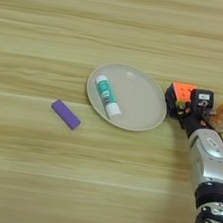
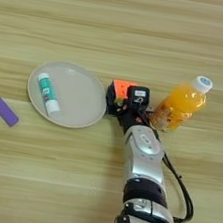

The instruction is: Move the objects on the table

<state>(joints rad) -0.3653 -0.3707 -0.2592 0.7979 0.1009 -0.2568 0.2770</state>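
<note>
The light wooden bench [image 2: 121, 29], streaked with horizontal grain, fills the view. At centre, the tool [image 2: 119, 100] has its black fingers closed around the puzzle cube [image 2: 121, 88], with the orange juice bottle [image 2: 181, 105] at its 3 o'clock. A grey plate [image 2: 79, 103] holding a teal-labelled tube [image 2: 48, 94] lies at 9 o'clock, a purple block [image 2: 5, 111] beyond it.

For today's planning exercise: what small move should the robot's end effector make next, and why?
Probably lift the puzzle cube slightly: the end effector sits at it, apparently closed on it, beside the plate and near the juice bottle, so dragging risks bumping either.
</note>
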